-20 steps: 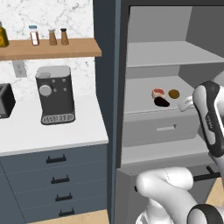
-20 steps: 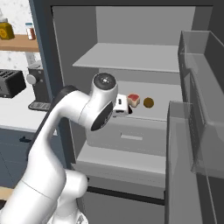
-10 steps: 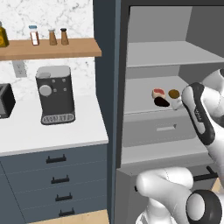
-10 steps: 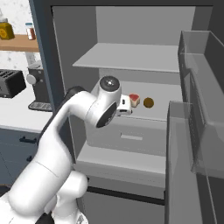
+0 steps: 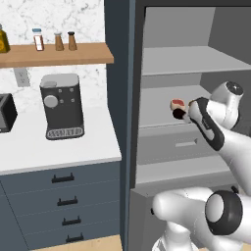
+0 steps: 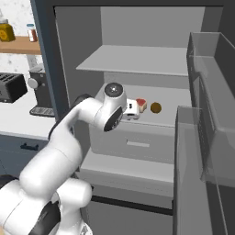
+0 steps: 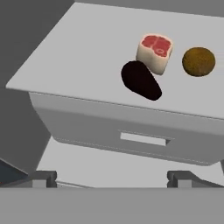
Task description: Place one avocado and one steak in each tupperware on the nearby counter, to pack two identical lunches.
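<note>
The tall dark grey fridge [image 6: 69, 55] stood open, right of the long white counter [image 5: 59, 147] with its blue-grey drawers. On the fridge's grey middle shelf [image 7: 87, 57] lay a dark, almost black avocado [image 7: 141, 80], touching a red and white chunk of steak [image 7: 154, 52] behind it. A round brown ball [image 7: 198, 61] sat just right of the steak. The robot's gripper [image 7: 111, 178] hung empty in front of the shelf, fingers spread wide.
</note>
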Motion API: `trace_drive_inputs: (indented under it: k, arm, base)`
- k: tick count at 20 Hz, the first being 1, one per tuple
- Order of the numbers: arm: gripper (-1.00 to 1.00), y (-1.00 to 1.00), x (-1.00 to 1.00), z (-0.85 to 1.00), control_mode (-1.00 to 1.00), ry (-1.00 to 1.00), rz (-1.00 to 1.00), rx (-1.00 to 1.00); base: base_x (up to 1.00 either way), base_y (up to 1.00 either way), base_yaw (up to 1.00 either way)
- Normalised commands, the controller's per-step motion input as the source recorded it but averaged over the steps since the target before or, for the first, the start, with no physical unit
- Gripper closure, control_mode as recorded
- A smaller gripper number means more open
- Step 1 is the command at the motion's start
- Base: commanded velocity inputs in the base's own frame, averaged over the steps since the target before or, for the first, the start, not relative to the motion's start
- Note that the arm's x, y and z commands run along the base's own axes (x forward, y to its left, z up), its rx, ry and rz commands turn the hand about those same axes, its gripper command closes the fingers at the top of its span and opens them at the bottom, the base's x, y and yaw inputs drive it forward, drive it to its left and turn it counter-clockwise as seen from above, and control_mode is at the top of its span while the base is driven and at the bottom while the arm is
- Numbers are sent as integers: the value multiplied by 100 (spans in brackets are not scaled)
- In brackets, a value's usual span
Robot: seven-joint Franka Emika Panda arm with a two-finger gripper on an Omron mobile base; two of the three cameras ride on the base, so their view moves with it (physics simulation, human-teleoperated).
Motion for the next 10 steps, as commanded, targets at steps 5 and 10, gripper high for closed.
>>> trace_drive_inputs:
  k: [5,10]
  arm:
    - [-100,-6,47,-4,-100,0,0,0]
    - [-100,-14,43,-15,-100,0,0,0]
  base:
    - [0,0,0]
    - [0,0,0]
